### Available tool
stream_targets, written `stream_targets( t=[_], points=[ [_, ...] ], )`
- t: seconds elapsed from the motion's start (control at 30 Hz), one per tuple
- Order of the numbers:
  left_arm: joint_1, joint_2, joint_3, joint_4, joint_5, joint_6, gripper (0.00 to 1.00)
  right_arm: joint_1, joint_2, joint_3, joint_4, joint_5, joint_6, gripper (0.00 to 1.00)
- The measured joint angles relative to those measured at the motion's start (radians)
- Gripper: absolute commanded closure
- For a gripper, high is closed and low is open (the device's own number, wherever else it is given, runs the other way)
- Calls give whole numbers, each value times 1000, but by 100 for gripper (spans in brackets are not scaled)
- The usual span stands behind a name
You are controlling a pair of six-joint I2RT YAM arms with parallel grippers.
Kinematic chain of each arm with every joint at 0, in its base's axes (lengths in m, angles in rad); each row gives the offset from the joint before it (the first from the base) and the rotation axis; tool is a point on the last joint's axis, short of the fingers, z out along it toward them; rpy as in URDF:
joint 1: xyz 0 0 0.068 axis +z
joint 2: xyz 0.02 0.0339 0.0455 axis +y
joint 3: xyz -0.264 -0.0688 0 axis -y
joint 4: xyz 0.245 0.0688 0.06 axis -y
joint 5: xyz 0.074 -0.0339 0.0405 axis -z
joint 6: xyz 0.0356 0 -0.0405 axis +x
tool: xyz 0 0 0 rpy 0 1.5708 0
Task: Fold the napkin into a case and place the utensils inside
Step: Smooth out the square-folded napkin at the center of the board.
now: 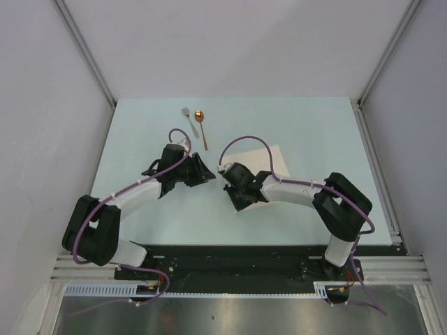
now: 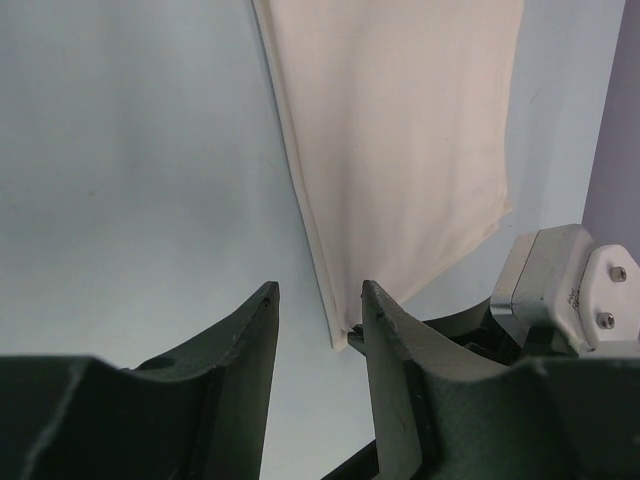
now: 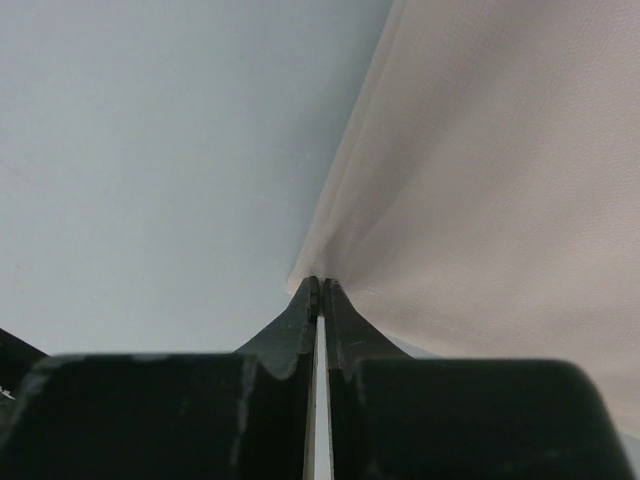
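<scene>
The cream napkin [image 1: 272,159] lies flat on the table to the right of centre, partly under my right arm. My right gripper [image 3: 318,285] is shut on its near left corner, the cloth [image 3: 500,200] puckering at the tips. Beside that corner, my left gripper [image 2: 318,300] hovers open over bare table with nothing between its jaws, the napkin [image 2: 400,130] stretching away ahead. In the top view the two grippers, left [image 1: 208,174] and right [image 1: 228,183], face each other mid-table. The silver fork [image 1: 188,120] and copper-bowled spoon [image 1: 202,125] lie side by side at the back.
The pale blue-green table [image 1: 314,125] is walled by white panels at the back and both sides. The right wrist's pale housing [image 2: 560,280] shows close to my left gripper's right finger. The arm bases sit on a black rail [image 1: 237,262] at the near edge.
</scene>
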Motion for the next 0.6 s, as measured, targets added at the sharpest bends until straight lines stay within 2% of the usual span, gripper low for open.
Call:
stream_targets(
  t=[0.23,0.33,0.43,0.47,0.53,0.57,0.6],
  points=[
    [0,0,-1,0,0,0,57,3,-7,8,-15,-1,10,95],
    [0,0,-1,1,3,0,56,5,-9,8,-14,-8,18,89],
    [0,0,-2,3,13,0,56,6,-9,8,-11,-24,26,71],
    [0,0,-2,4,16,0,56,6,-8,8,-8,-32,31,62],
    [0,0,-2,5,18,0,55,6,-3,8,1,-48,44,54],
    [0,0,-2,5,19,0,55,4,-1,8,3,-54,47,44],
    [0,0,-3,8,22,0,55,1,0,8,3,-58,49,40]
  ],
)
